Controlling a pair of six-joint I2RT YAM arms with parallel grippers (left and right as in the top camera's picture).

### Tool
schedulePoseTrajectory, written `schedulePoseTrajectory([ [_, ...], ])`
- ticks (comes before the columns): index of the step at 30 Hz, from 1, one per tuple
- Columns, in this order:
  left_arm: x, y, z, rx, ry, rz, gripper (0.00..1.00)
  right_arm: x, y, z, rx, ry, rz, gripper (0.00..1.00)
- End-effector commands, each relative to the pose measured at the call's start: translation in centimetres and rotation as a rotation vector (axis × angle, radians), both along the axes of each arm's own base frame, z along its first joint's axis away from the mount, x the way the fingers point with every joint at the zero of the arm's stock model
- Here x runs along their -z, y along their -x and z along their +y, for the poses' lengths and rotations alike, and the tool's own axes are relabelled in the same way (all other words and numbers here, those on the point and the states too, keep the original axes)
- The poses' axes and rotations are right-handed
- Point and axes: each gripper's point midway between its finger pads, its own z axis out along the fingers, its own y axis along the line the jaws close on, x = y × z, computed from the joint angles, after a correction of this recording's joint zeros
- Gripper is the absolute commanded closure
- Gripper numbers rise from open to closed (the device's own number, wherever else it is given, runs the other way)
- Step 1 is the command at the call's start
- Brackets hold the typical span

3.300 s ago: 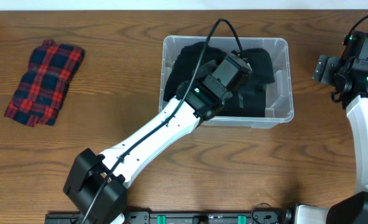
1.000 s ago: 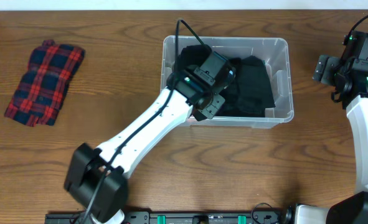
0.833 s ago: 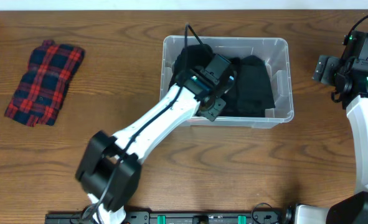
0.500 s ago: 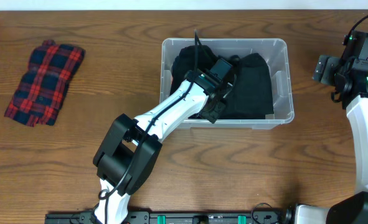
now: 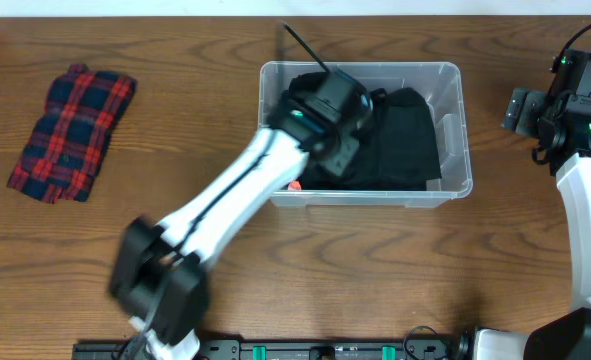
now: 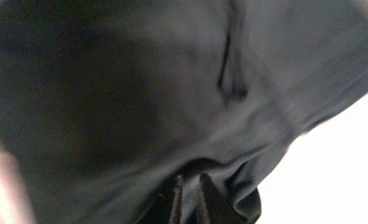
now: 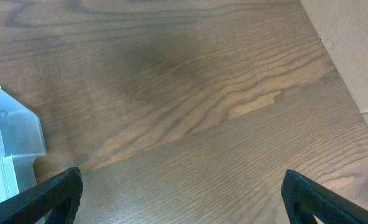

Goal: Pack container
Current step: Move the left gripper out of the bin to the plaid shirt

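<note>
Currently finding the container (image 5: 363, 64) lidless at the far middle of the wooden table (image 5: 425, 270), filled with a black garment (image 5: 407, 130). Lifting away above its left half with the left gripper (image 6: 188, 186), closed, with fingers (image 6: 203, 194) nearly together over bunched dark cloth; cannot tell whether any fabric is pinched between them. Keeping the right gripper (image 7: 184, 199) off to the container's right above bare wood, spread wide, gripping nothing. Noting a red-and-navy plaid cloth (image 5: 70, 132) folded at far left, well apart from the container.
</note>
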Motion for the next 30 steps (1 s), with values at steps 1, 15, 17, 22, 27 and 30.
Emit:
schedulePoseTrajectory([
  [1,-7.0,-1.2,1.9,-0.052,0.095,-0.146,0.87,-0.3,0.1,-0.3,0.009,0.004,-0.005,0.01],
  [15,-10.0,-4.7,22.9,-0.558,-0.331,-0.3,0.86,-0.3,0.1,-0.3,0.009,0.004,-0.005,0.01],
  [17,-9.9,-4.8,26.2,-0.639,-0.385,-0.297,0.86,-0.3,0.1,-0.3,0.009,0.004,-0.005,0.01],
  [22,-9.4,-5.1,33.4,-0.814,-0.426,-0.269,0.86,-0.3,0.1,-0.3,0.009,0.004,-0.005,0.01],
  [27,-8.2,-5.4,39.8,-0.967,-0.45,-0.241,0.86,-0.3,0.1,-0.3,0.009,0.004,-0.005,0.01],
  [30,-6.9,-5.7,43.2,-1.041,-0.462,-0.223,0.83,-0.3,0.1,-0.3,0.009,0.004,-0.005,0.01],
])
